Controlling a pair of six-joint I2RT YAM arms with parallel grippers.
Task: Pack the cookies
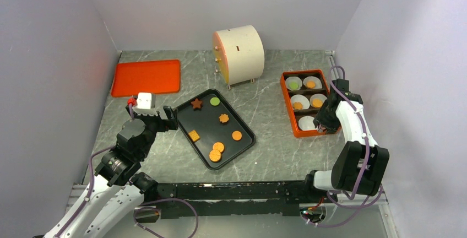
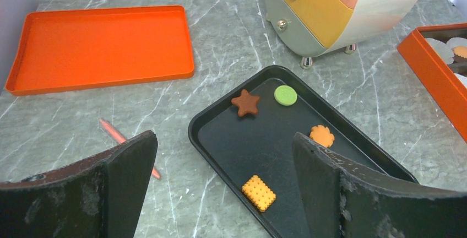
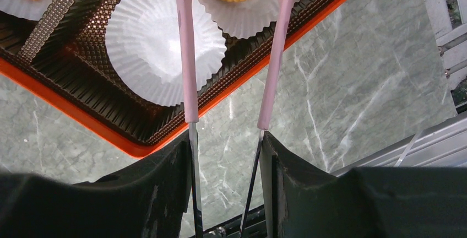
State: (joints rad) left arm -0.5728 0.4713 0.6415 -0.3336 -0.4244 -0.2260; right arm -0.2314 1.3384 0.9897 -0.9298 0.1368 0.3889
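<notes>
Top: seven cookies [image 1: 215,155] on black tray [image 1: 209,128], centre of bench [image 1: 270,139]; four more in liners [image 1: 306,122] of orange box [image 1: 286,103]. Left wrist: left fingers [image 2: 129,177] spread wide just left of tray. Right wrist: right fingers [image 3: 159,194] clamped on pink tweezers [image 3: 187,56] above box corner

orange cookies [image 1: 237,135], black tray [image 1: 206,122], grey marbled table [image 1: 267,133]
</notes>
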